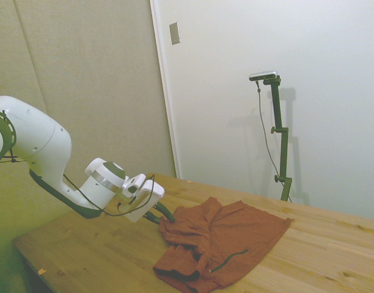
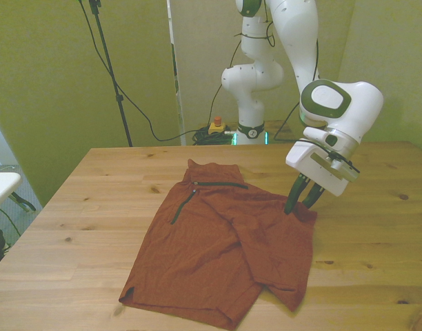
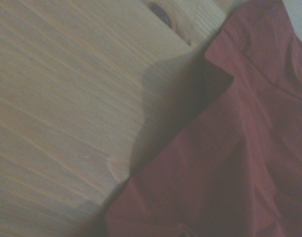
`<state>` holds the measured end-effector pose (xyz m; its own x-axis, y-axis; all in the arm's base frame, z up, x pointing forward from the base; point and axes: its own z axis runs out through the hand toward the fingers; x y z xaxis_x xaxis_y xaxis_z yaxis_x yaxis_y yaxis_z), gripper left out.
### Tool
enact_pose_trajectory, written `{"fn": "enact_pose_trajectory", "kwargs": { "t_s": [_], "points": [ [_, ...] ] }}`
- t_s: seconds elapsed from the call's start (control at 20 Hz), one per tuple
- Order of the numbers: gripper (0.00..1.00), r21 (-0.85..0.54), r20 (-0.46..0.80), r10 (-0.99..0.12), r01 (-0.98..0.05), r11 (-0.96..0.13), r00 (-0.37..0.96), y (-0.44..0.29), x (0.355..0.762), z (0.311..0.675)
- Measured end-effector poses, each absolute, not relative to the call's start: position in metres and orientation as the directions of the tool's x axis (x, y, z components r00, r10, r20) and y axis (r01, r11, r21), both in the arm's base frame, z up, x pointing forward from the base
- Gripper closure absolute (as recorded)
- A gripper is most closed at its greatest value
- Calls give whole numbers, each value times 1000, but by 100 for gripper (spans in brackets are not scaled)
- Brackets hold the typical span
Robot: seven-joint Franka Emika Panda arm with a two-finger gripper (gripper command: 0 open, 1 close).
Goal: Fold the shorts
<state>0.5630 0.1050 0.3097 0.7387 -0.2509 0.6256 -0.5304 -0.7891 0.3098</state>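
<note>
The rust-red shorts [image 2: 211,255] lie rumpled on the wooden table [image 2: 94,207], with one side doubled over the middle. Dark zipper slits [image 2: 218,184] show near the far edge. My gripper [image 2: 300,205] points down at the shorts' edge on the front view's right, its dark fingers apart and not yet holding the fabric there. From the side, the gripper [image 1: 164,218] meets the near edge of the shorts [image 1: 236,235], which is raised a little. In the wrist view a lifted fold of the shorts [image 3: 230,163] casts a shadow on the wood [image 3: 67,98].
Bare wood stretches on both sides of the cloth. A white object [image 2: 1,186] pokes in at the front view's left edge, off the table. Cables and a red button [image 2: 216,126] lie by the robot's base behind the table.
</note>
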Motion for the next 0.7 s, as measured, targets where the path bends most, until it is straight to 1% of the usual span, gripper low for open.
{"fn": "enact_pose_trajectory", "kwargs": {
  "t_s": [0.35,0.7],
  "points": [
    [100,307,619,-249,-521,-797,745,107,563,304],
    [100,279,625,-261,-523,-805,735,107,565,308]
  ]
}}
